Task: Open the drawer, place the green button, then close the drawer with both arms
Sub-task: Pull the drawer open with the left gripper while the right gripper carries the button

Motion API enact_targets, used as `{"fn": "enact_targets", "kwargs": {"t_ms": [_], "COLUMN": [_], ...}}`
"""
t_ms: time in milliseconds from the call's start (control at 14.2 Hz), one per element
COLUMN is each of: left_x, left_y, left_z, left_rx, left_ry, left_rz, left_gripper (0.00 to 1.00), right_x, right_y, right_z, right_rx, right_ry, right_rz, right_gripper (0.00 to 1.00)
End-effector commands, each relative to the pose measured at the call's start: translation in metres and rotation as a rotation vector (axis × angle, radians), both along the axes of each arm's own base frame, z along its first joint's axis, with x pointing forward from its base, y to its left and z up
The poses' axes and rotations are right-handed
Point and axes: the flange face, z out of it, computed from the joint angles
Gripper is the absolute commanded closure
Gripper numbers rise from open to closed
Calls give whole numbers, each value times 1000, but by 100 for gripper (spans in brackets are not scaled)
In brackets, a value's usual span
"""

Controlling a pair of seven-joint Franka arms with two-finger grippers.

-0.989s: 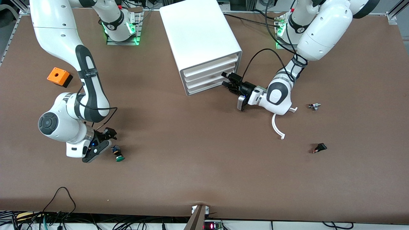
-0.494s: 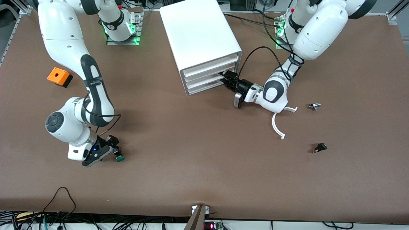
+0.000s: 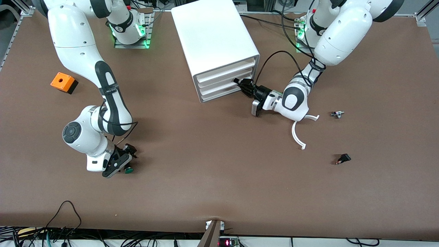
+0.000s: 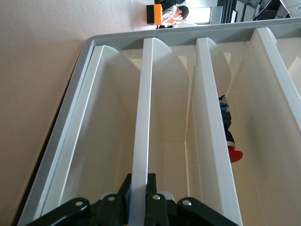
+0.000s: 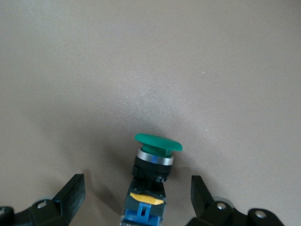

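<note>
The button (image 5: 151, 181) lies on the table (image 3: 219, 178) well apart from the cabinet (image 3: 214, 44), between the right gripper's (image 5: 136, 197) spread jaws; closing off-centre could roll it away. The left gripper (image 4: 138, 200), jaws pinching a lower drawer's (image 4: 141, 117) lip, may slip when pulling.

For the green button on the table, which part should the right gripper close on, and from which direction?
Grip the button across its dark cylindrical body, below the wide green cap, coming down from above. It lies on its side between the open fingers of the right gripper, and the cap would likely slip.
</note>
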Motion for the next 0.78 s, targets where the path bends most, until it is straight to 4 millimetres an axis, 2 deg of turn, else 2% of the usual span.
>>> {"fn": "enact_targets", "kwargs": {"t_ms": [0, 212, 565, 706], "left_x": [4, 10, 29, 39], "left_y": [4, 7, 19, 21], "left_z": [2, 3, 6, 11], "left_rx": [-19, -14, 1, 8], "left_ry": [-17, -21, -29, -28], "left_rz": [37, 47, 78, 89], "left_gripper": [100, 100, 100, 100], "right_x": [0, 0, 2, 2], "right_y": [-4, -7, -5, -4], "right_z": [-9, -11, -4, -4], "right_rx": [8, 8, 13, 13], "right_ry": [-4, -1, -7, -6], "right_rz": [18, 15, 14, 14], "right_gripper": [2, 14, 51, 59]}}
